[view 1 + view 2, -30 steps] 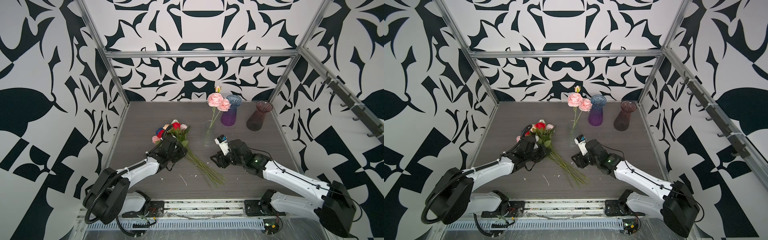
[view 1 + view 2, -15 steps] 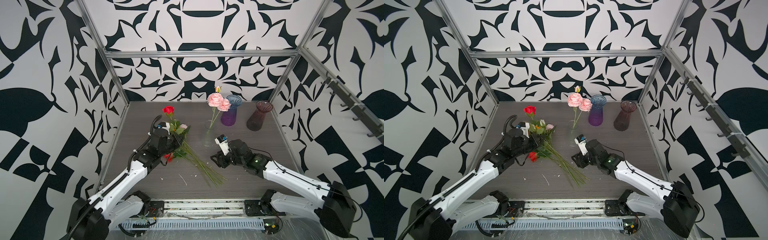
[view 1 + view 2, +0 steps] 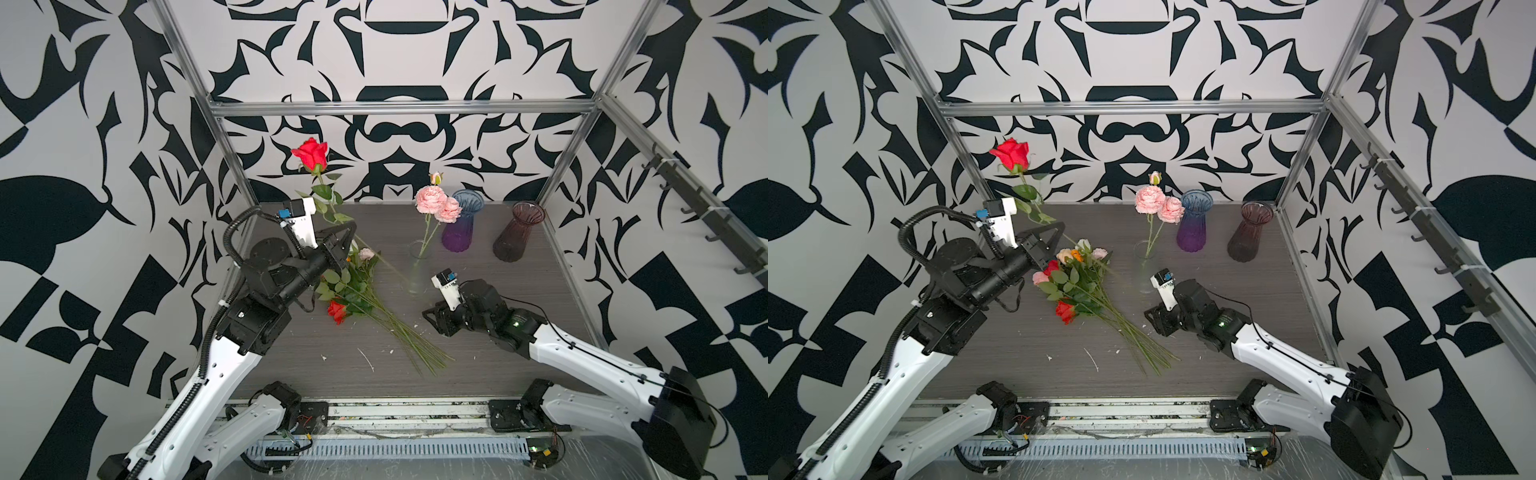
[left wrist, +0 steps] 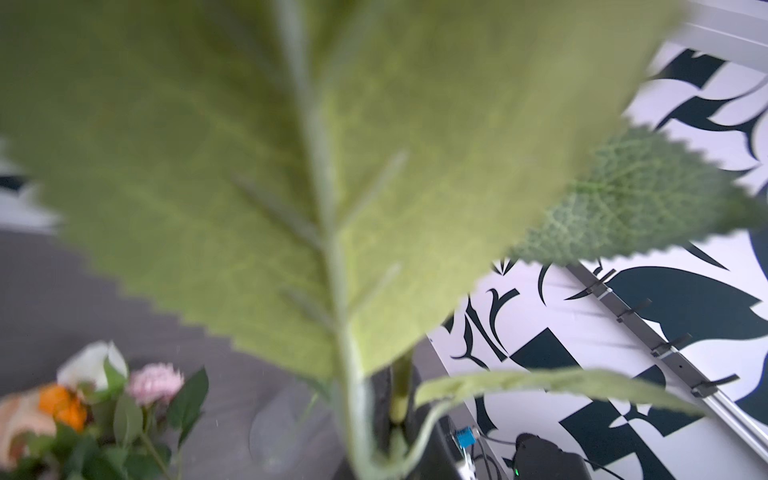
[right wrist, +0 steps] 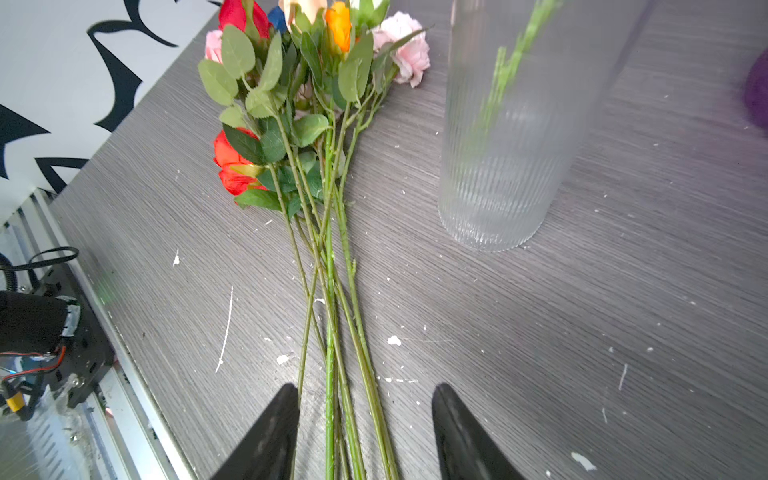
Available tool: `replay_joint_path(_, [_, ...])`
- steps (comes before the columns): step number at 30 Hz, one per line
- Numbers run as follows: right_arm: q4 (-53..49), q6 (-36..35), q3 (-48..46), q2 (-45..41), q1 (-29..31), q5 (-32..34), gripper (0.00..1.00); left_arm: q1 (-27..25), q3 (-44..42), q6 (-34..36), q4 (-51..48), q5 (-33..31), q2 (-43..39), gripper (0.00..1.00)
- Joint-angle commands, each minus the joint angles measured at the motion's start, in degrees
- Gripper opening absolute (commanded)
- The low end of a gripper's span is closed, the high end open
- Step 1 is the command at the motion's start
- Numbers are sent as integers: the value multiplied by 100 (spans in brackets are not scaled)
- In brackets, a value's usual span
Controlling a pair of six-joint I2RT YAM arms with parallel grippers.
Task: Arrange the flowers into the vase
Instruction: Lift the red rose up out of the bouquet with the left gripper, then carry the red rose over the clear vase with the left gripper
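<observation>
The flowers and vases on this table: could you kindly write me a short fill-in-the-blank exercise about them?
1. The left hand grips a ____ rose by its stem, high above the table.
2. The clear vase holds ruffled blooms coloured pale ____.
3. The right hand is ____, with loose stems on the table below it.
4. Counting all vases, the table carries ____.
Missing words: red; pink; open; three.

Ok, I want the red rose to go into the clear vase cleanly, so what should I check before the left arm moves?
left gripper shut on the red rose stem: ok.
Rose's lower stem free of the bunch: cannot tell.
clear vase upright: ok.
right gripper apart from the vase, jaws open: ok.
Left wrist view of the vase: not ok, mostly behind a leaf.
</observation>
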Motion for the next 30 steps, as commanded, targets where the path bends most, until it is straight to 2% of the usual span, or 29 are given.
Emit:
replay_joint_path(1, [168,46,-58,-182,-25,122,55,16,173,774,391,-91,15,0])
replay_joint_path(3, [159,58,-89,-238,-20,165,54,16,246,984,532,-122,97,0])
replay_joint_path(6, [163,162,-231,-518,-20,428,47,16,509,1297,553,-114,347,0])
replay_joint_path(12, [83,301,-541,-1238,-20,937,47,16,1016,1654,653,46,982,0])
replay_joint_path(16, [61,362,-615,-1421,-20,1067,47,16,1085,1697,1000,73,1285,0])
replay_joint_path(30, [27,397,-715,-1649,-20,1214,46,16,1351,1676,1277,194,2116,0])
